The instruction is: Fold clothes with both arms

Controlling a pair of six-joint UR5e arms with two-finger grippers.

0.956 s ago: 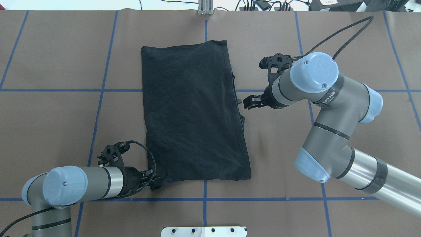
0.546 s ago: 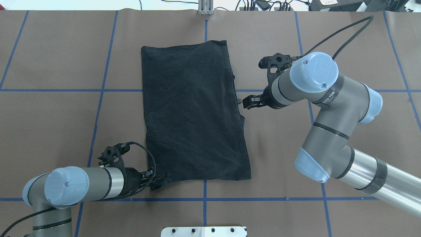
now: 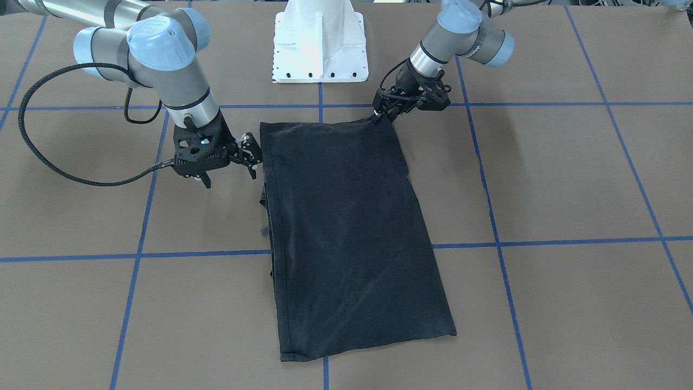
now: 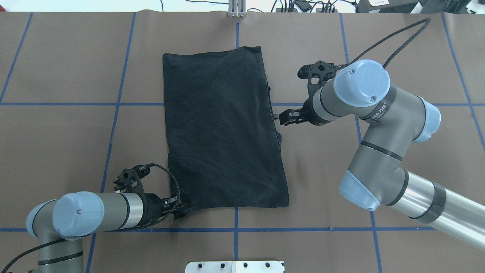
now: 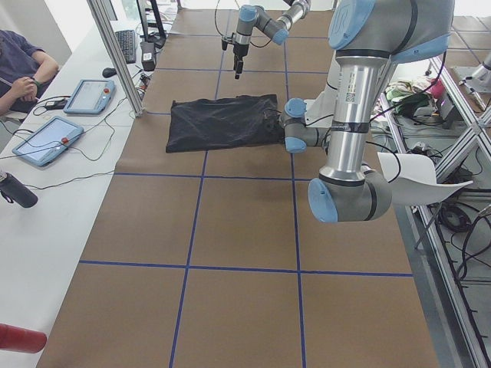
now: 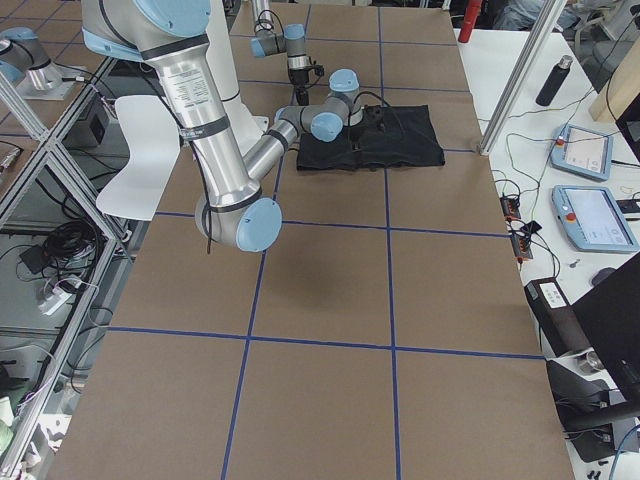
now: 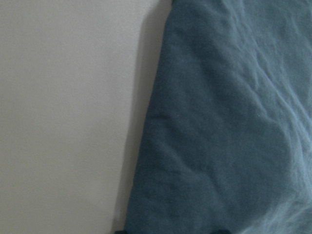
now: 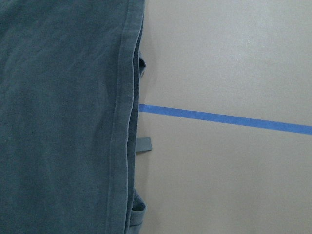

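t-shirt (image 4: 223, 129): black wrinkled cloth rectangle

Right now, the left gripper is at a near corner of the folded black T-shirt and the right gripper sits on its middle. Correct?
Not quite. The right gripper is beside the long edge of the T-shirt, over the table, not on its middle; the overhead view shows it. The left gripper is at a near corner.
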